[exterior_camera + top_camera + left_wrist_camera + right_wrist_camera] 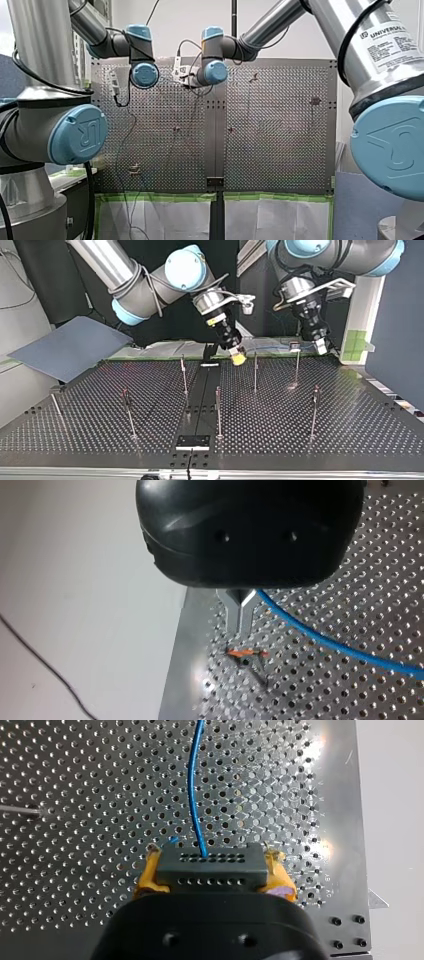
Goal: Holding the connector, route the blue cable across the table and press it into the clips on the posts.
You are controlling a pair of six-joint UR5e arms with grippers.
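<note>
From where I stand, the right gripper [212,864] is clenched on the black connector [211,872]. Its yellow pads [147,880] squeeze the block's two ends, high over the perforated table [350,430]. In the top view this is at the table's back edge, just beside the middle seam. The blue cable [192,785] leaves the connector's front face and runs straight ahead of that gripper over the holes. In the top view it carries on along the back edge towards the left gripper [241,622], which hangs further to that view's right. The left gripper's metal fingers [232,605] are pressed together to a narrow point. The cable comes out right beside their base and slants away across the table, and I cannot tell whether it is pinched between them. Just under the tips a post shows almost end-on, with an orange clip [245,653] on top. More thin posts [218,407] stand upright across the table, well apart, and none that I can make out has cable in it
</note>
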